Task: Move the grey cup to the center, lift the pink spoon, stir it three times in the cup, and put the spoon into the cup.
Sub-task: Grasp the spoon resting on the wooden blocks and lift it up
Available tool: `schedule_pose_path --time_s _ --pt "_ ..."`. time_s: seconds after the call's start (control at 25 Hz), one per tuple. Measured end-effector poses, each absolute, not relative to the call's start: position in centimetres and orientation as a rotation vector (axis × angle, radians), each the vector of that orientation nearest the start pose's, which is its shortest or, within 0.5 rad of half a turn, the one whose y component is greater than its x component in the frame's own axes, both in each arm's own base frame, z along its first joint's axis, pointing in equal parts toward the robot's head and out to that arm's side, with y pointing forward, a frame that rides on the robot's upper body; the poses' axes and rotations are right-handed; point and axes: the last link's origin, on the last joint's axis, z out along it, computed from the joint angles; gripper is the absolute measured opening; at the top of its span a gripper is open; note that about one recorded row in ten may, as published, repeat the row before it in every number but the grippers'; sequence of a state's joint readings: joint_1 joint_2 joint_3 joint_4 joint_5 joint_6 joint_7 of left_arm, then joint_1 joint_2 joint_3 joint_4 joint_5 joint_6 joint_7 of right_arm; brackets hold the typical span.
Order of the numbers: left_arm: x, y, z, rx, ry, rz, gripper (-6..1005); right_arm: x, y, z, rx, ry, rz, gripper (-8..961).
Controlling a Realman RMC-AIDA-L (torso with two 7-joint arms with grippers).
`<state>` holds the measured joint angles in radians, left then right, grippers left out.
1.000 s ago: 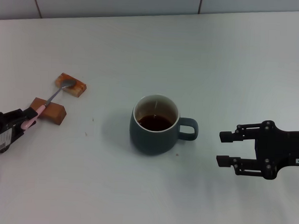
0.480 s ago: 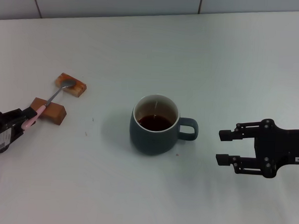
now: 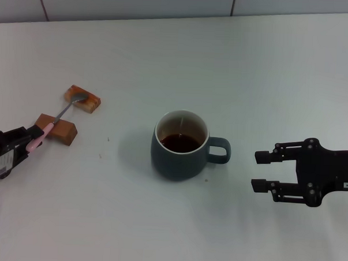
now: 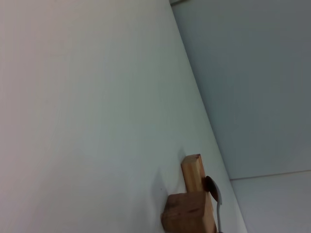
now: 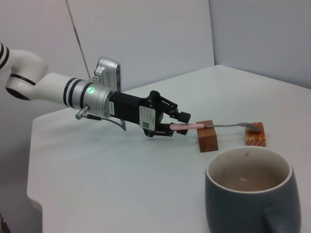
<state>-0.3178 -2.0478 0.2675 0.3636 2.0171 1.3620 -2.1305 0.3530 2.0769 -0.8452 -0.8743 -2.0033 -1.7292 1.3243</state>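
Note:
The grey cup (image 3: 181, 147) stands mid-table with brown liquid inside, its handle turned toward my right gripper (image 3: 258, 170). That gripper is open, a short way off the handle and holding nothing. The pink spoon (image 3: 54, 120) bridges two wooden blocks, its silver bowl on the farther one. My left gripper (image 3: 34, 139) is at the pink handle's end. In the right wrist view the left gripper (image 5: 177, 126) has a finger on either side of the spoon (image 5: 187, 126), with gaps still showing. The cup (image 5: 248, 194) fills that view's foreground.
Two brown wooden blocks (image 3: 57, 129) (image 3: 83, 99) carry the spoon at the table's left. They also appear in the left wrist view, the near block (image 4: 188, 213) in front of the far block (image 4: 193, 171). A tiled wall runs behind the white table (image 3: 183, 61).
My left gripper has stayed in place at the spoon's handle. The spoon, the cup and my right gripper have stayed put.

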Motion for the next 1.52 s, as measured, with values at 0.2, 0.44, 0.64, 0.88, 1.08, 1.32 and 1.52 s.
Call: schedule_pose_path --time_s 0.2,0.44,0.64,0.88,1.08,1.32,1.52 --pt "-38.02 26.10 0.51 1.882 2.558 1.384 345 27.73 27.75 1.27 -2.907 0.428 0.575 564" --pt "-38.06 25.85 0.51 1.871 2.558 1.385 416 27.73 27.75 1.27 -2.907 0.428 0.575 564" --pt "-37.96 25.75 0.34 1.862 2.554 1.387 427 27.73 27.75 1.27 -2.907 0.428 0.575 565" --pt "-37.81 25.55 -0.07 1.838 2.552 1.386 425 27.71 27.78 1.31 -2.906 0.424 0.573 565" --pt "-37.79 25.54 -0.11 1.835 2.552 1.386 424 27.71 27.78 1.31 -2.906 0.424 0.573 565" --pt "-37.80 25.48 -0.26 1.814 2.558 1.397 423 27.70 27.77 1.32 -2.907 0.422 0.573 565" --pt "-37.88 25.45 -0.30 1.782 2.570 1.415 422 27.69 27.76 1.31 -2.908 0.421 0.574 565"
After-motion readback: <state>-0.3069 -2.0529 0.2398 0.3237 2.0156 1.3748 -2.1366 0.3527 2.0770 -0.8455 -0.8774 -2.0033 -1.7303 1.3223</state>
